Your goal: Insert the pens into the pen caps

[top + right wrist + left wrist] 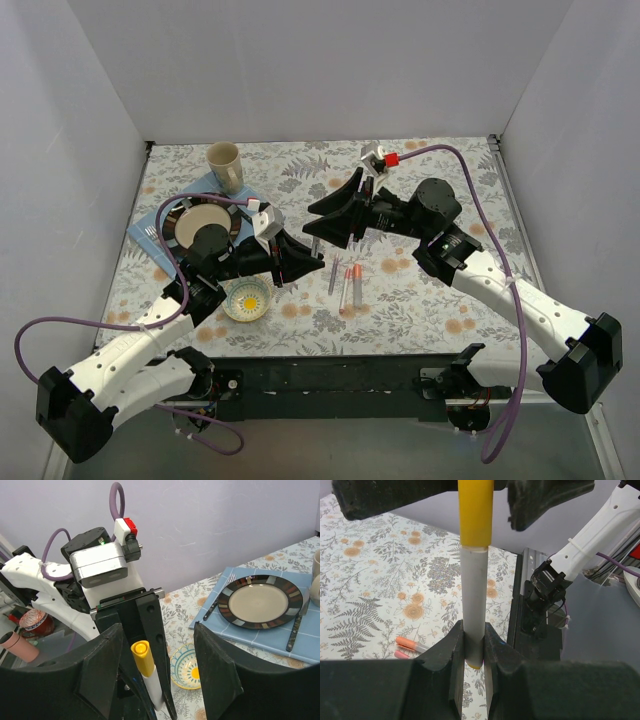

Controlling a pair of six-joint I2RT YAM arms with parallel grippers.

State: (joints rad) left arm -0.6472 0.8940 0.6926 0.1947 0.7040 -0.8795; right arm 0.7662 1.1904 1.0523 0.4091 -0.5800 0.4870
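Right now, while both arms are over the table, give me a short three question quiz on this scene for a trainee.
1. True or false: the left pincer is shut on the yellow pen.
2. Which of these lies on the blue mat? A) a plate with a dark striped rim; B) the small bowl; C) the loose pens.
3. Fill in the blank: the right pincer is ____, with one finger on each side of the pen's yellow end.

Key: 1 true; 2 A; 3 open.
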